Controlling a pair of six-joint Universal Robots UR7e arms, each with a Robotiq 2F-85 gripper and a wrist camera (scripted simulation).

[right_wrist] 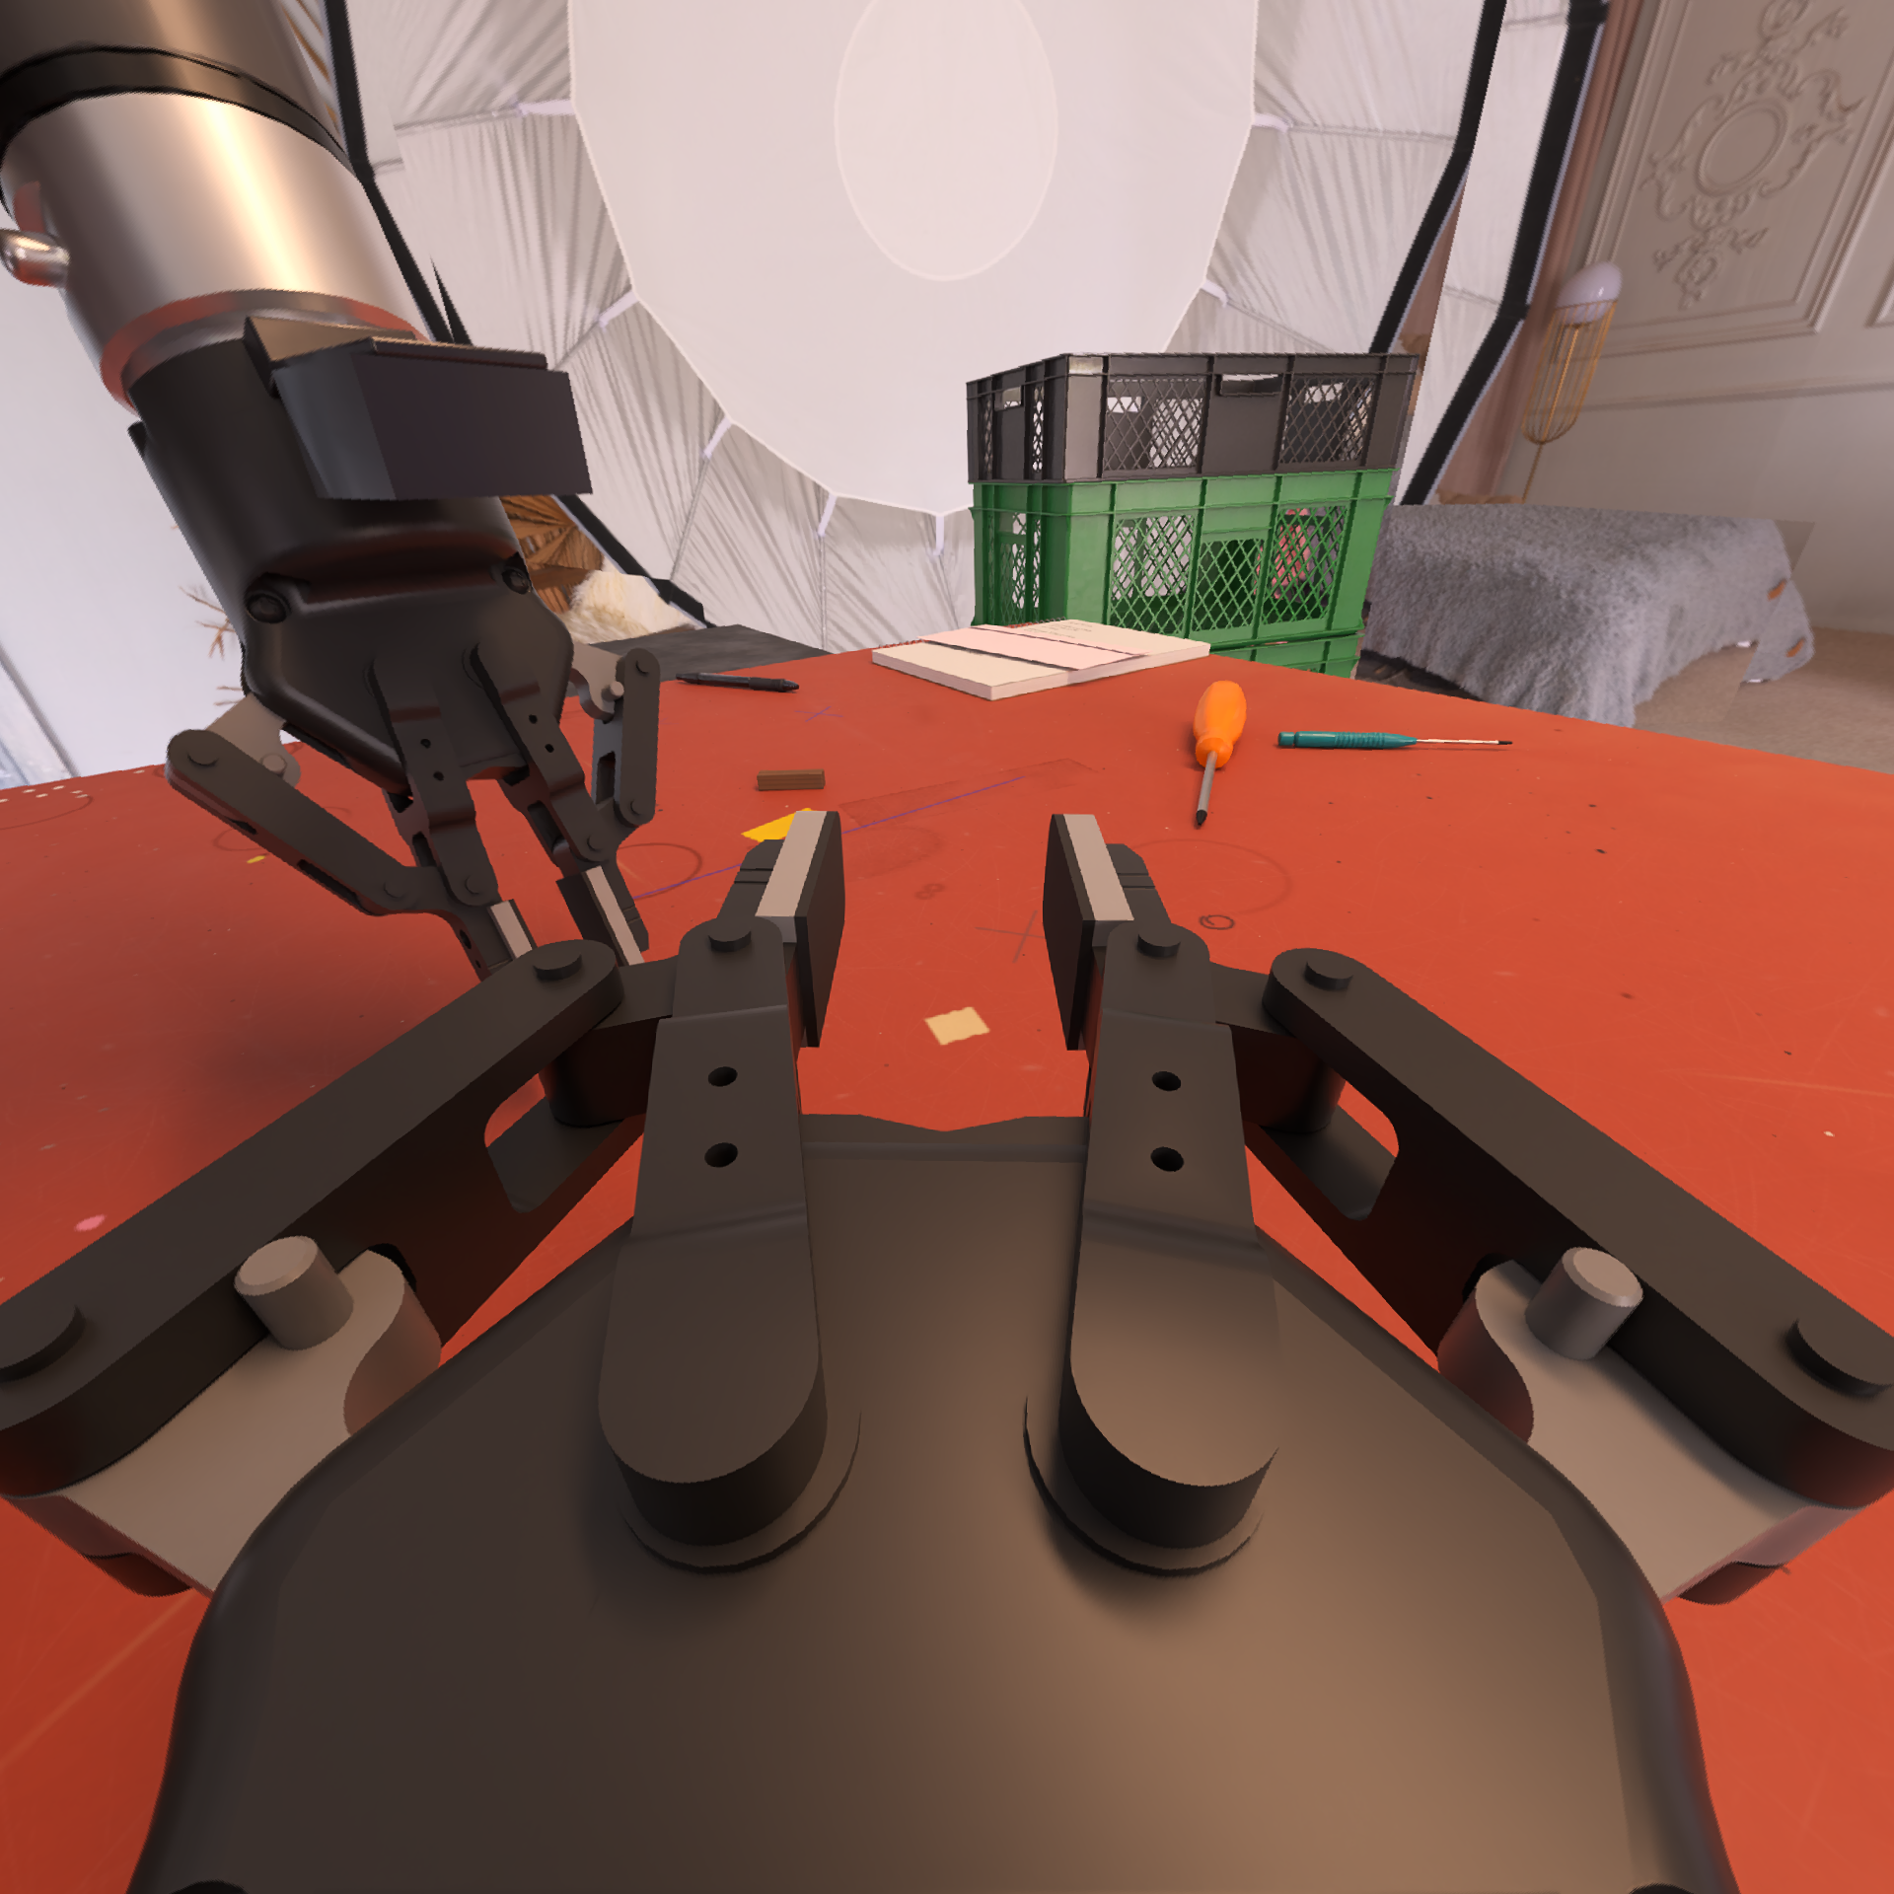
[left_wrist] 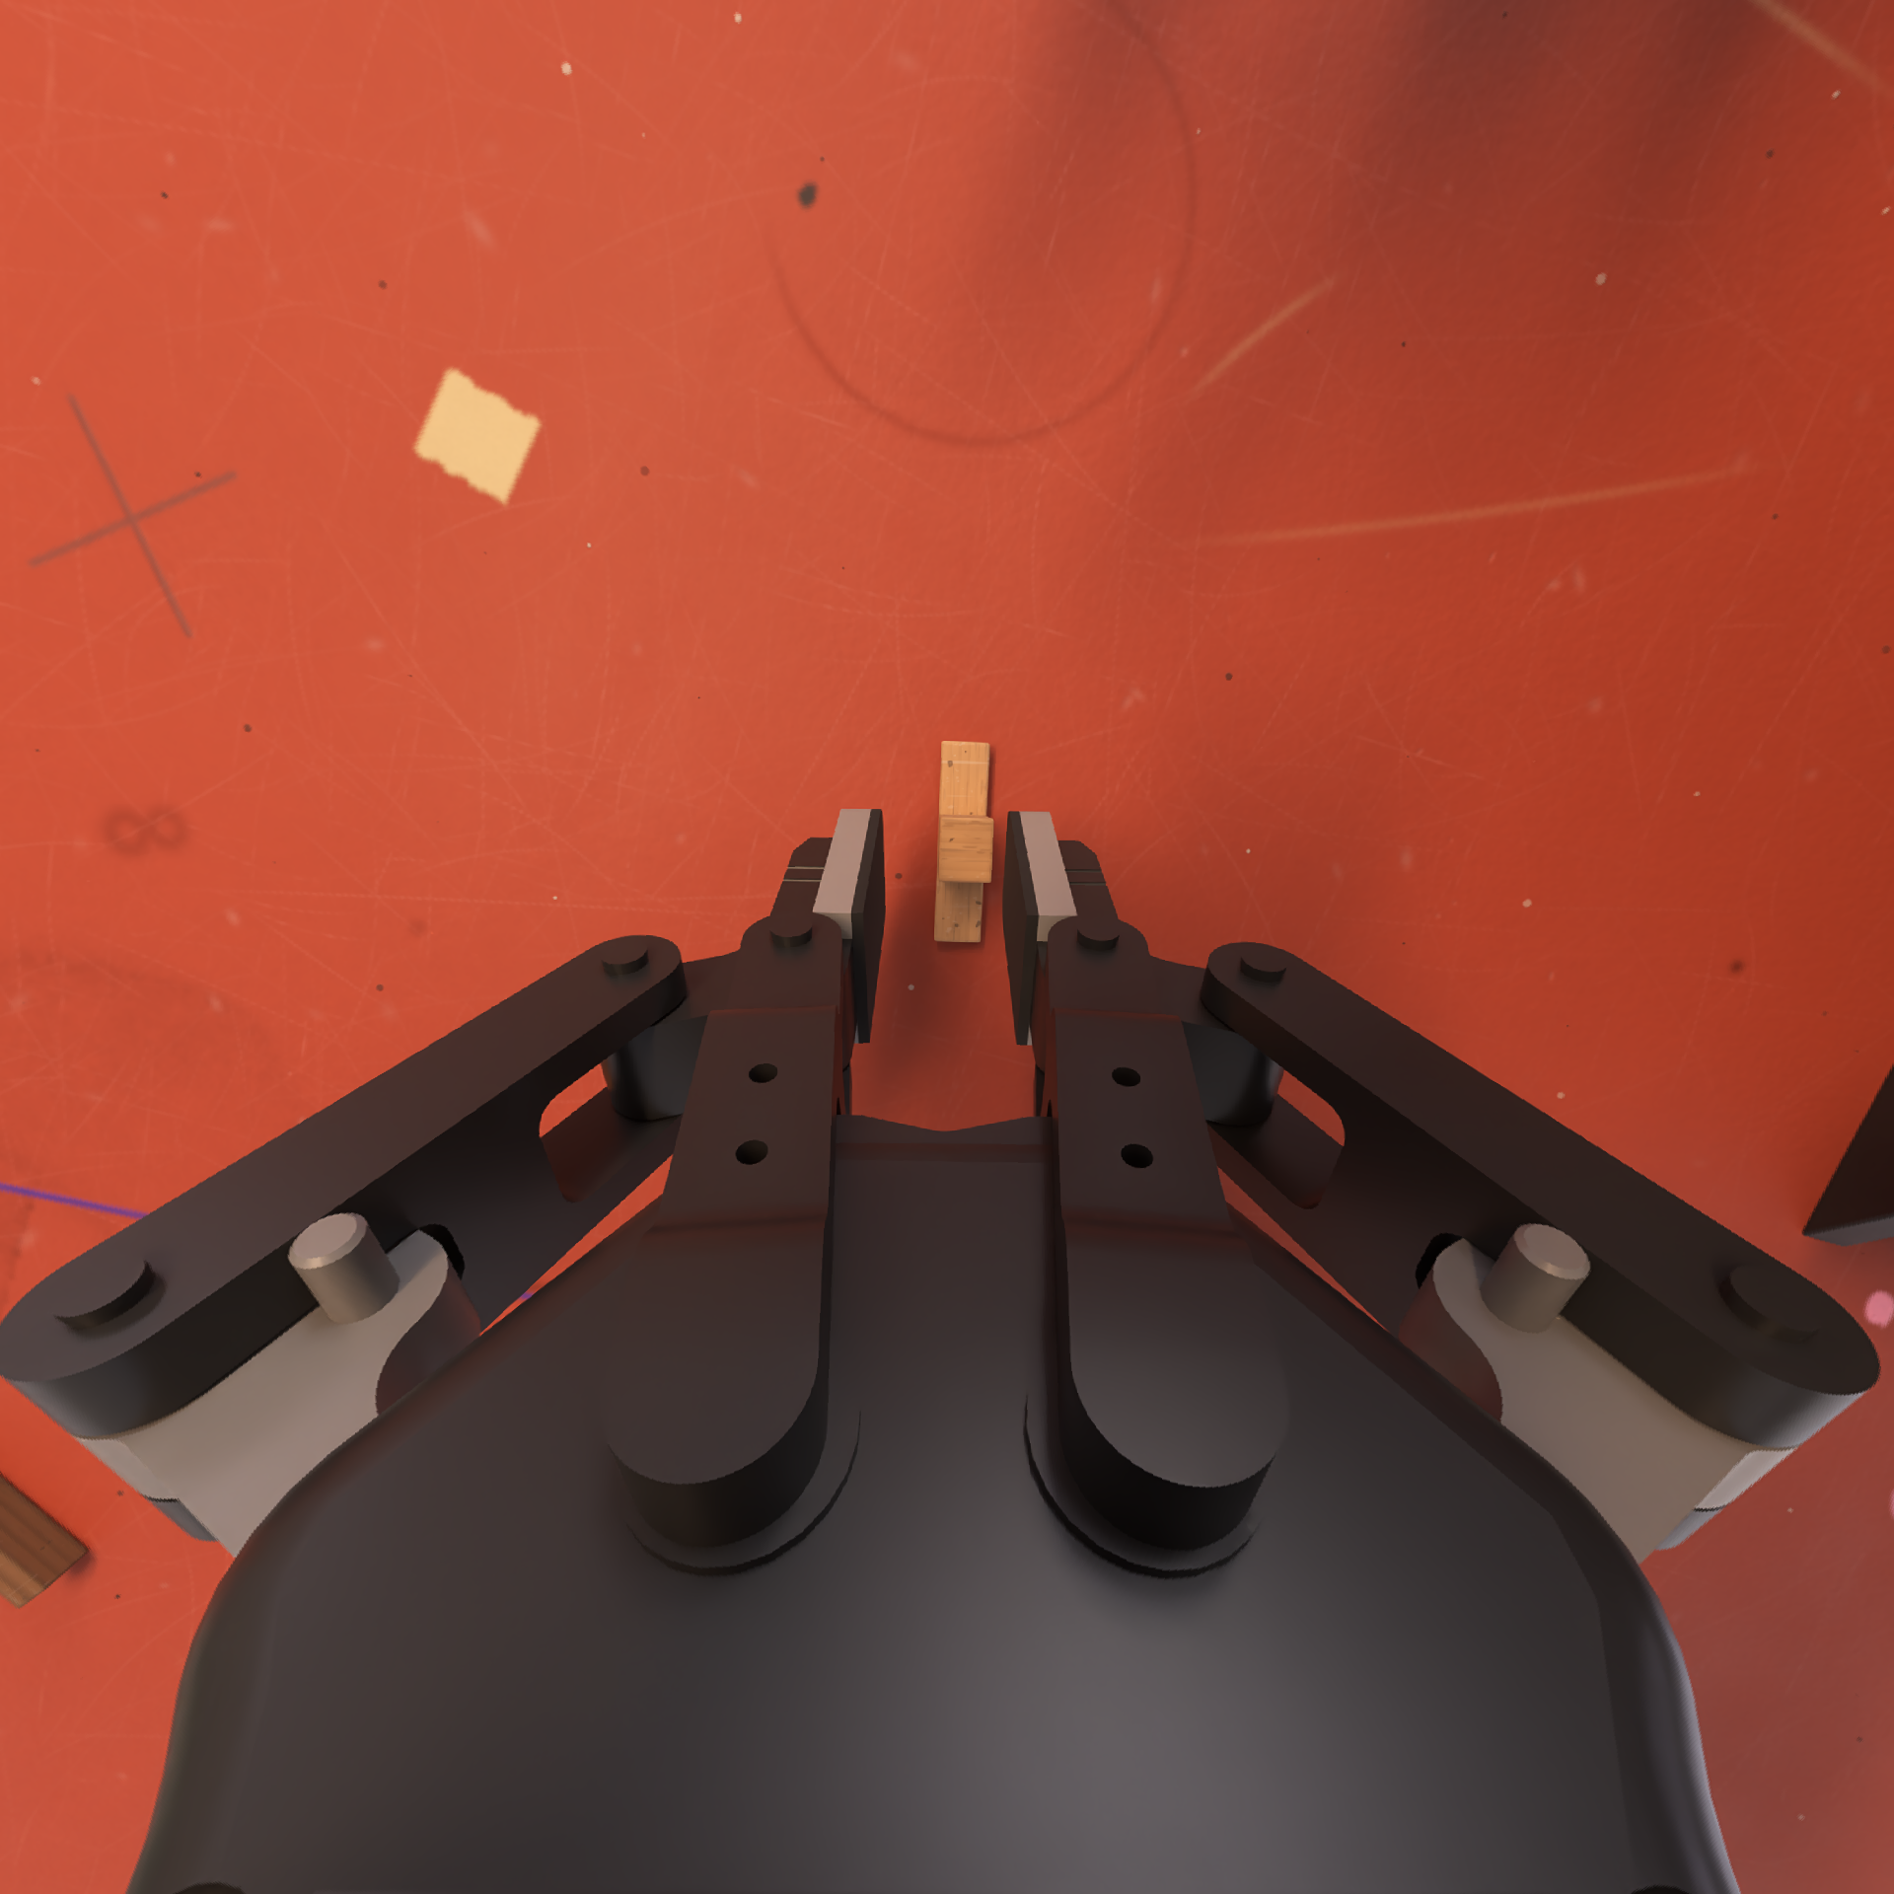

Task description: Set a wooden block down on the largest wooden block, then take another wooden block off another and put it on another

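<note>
In the left wrist view a long light wooden block (left_wrist: 964,776) lies flat on the red table (left_wrist: 1435,717). A small, slightly darker wooden block (left_wrist: 965,849) sits on its middle. My left gripper (left_wrist: 945,825) is open above them, its fingers on either side of the small block and clear of it. A dark brown wooden block (right_wrist: 789,780) lies farther off on the table; a corner of it shows in the left wrist view (left_wrist: 36,1548). My right gripper (right_wrist: 943,902) is open and empty above the table. The left gripper (right_wrist: 564,922) points down at its left.
An orange screwdriver (right_wrist: 1217,733), a teal screwdriver (right_wrist: 1373,739), a pale notebook (right_wrist: 1035,656) and a black pen (right_wrist: 738,682) lie at the far side. A black crate (right_wrist: 1189,415) is stacked on a green crate (right_wrist: 1179,553) behind the table. A pale tape patch (left_wrist: 477,436) is on the surface.
</note>
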